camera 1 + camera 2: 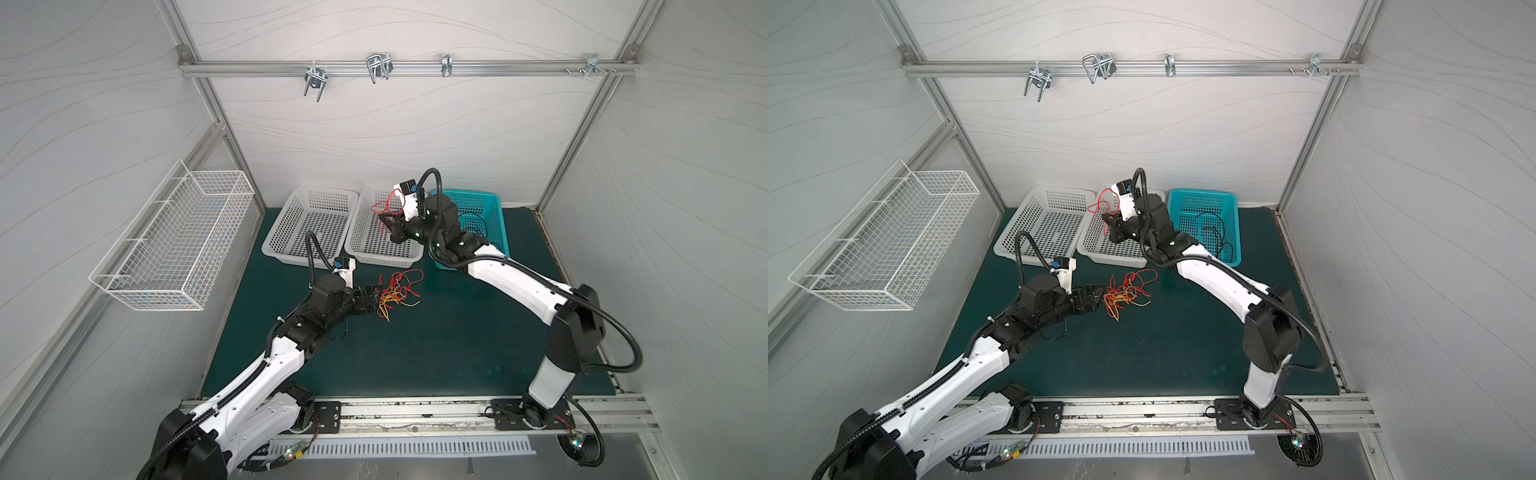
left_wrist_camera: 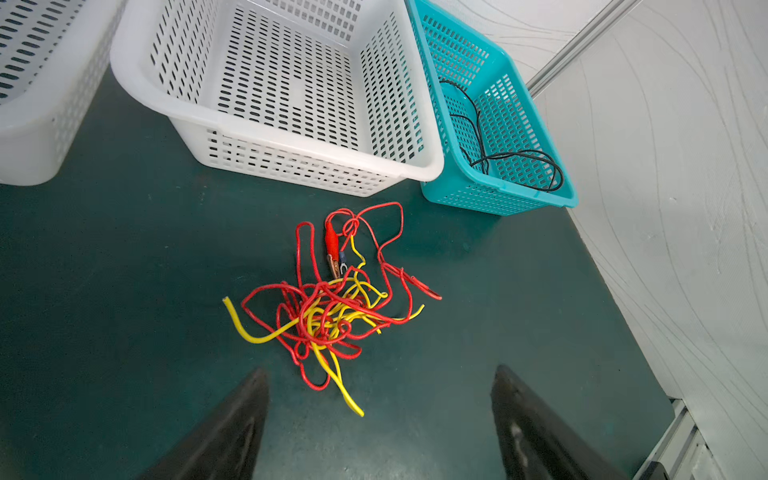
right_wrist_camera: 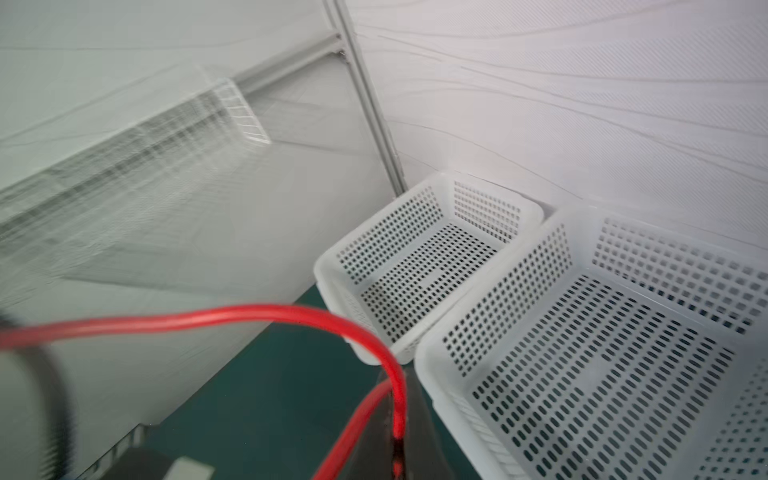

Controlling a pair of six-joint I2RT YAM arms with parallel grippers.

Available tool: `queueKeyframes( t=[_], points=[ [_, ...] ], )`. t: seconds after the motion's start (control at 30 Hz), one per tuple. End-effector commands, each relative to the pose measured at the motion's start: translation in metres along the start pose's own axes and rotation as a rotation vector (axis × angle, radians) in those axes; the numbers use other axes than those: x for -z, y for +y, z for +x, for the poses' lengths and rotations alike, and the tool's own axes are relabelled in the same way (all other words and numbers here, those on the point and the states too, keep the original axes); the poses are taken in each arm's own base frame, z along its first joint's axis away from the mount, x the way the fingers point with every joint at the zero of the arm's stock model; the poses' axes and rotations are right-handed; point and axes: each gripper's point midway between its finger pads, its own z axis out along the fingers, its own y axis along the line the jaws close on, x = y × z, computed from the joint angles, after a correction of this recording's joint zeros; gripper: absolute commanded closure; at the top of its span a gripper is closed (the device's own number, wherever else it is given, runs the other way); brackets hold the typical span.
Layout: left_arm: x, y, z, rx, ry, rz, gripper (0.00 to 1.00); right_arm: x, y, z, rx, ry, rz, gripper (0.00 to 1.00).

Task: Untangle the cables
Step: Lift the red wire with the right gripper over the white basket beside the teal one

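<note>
Plausibly, the thin red cable (image 3: 249, 316) clamped in the right fingers (image 1: 394, 232) above the middle perforated white plastic basket (image 1: 376, 258) could have snagged its rim, while the gaping, empty left fingers (image 2: 245, 415) risked grabbing several strands of the red-and-yellow cable tangle (image 2: 328, 307) on the green bench (image 2: 124, 291).

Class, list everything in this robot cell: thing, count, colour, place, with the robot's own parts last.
mat: one, dark green, cell floor
white baskets: two, white, back of mat
teal basket: one, teal, right of them
wire basket: one, white, left wall
hooks: four, metal, back rail
tangle: one, red and yellow, on mat
red cable: one, red, above a white basket
black cable: one, black, in teal basket
left gripper: one, black, open by tangle
right gripper: one, black, shut on red cable
</note>
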Motion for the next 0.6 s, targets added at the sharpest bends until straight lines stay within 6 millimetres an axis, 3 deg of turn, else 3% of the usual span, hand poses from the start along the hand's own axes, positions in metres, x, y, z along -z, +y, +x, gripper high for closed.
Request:
queueKeyframes(
  t=[0.0, 0.17, 0.3, 0.43, 0.57],
  points=[
    [0.005, -0.002, -0.011, 0.017, -0.044, 0.006, 0.16, -0.025, -0.062, 0.05, -0.113, 0.193, 0.121, 1.0],
    [0.01, 0.007, -0.005, 0.022, -0.046, -0.033, 0.16, -0.052, -0.113, 0.084, -0.165, 0.272, 0.214, 1.0],
    [0.011, 0.013, -0.002, 0.027, -0.041, -0.061, 0.16, -0.061, -0.135, 0.11, -0.203, 0.32, 0.246, 1.0],
    [0.008, 0.02, 0.0, 0.039, -0.03, -0.097, 0.16, -0.064, -0.143, 0.133, -0.215, 0.368, 0.261, 1.0],
    [-0.001, 0.023, 0.003, 0.05, 0.002, -0.121, 0.16, -0.06, -0.142, 0.141, -0.207, 0.382, 0.254, 0.86]
  ],
)
